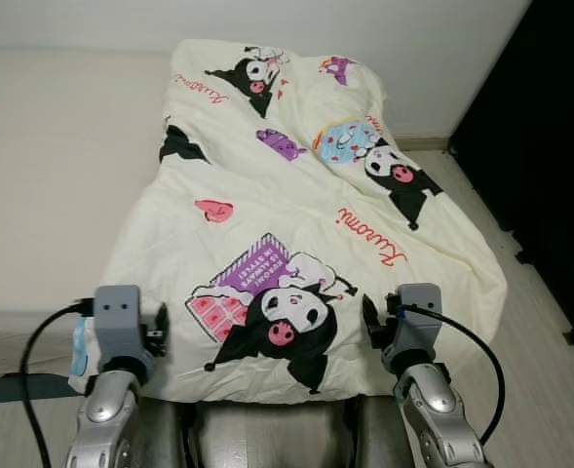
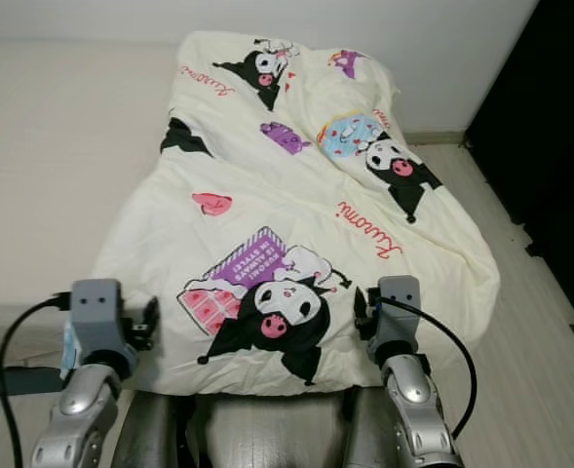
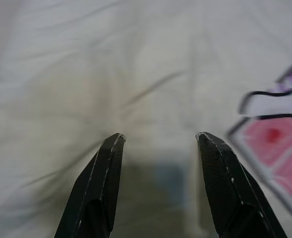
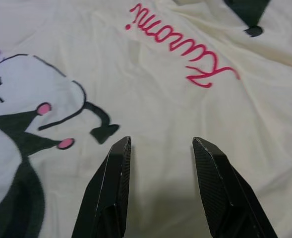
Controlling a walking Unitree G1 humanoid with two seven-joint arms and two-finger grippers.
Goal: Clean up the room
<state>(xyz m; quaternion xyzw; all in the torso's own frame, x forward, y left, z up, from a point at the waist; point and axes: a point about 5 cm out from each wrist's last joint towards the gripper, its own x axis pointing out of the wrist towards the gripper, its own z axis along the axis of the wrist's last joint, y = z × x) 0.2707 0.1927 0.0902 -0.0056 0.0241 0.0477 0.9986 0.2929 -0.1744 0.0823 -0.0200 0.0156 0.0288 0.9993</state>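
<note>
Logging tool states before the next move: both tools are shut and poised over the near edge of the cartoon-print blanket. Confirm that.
Not quite: both tools are open, not shut. The left tool and right tool each show a clear gap between fingers in the wrist views. They are indeed poised over the blanket's near edge.

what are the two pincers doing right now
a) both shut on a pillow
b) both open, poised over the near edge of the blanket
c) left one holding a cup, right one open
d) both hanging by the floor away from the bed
b: the left pincer and right pincer each show two spread fingers with nothing between them, over the cream cartoon-print blanket near its close edge.
</note>
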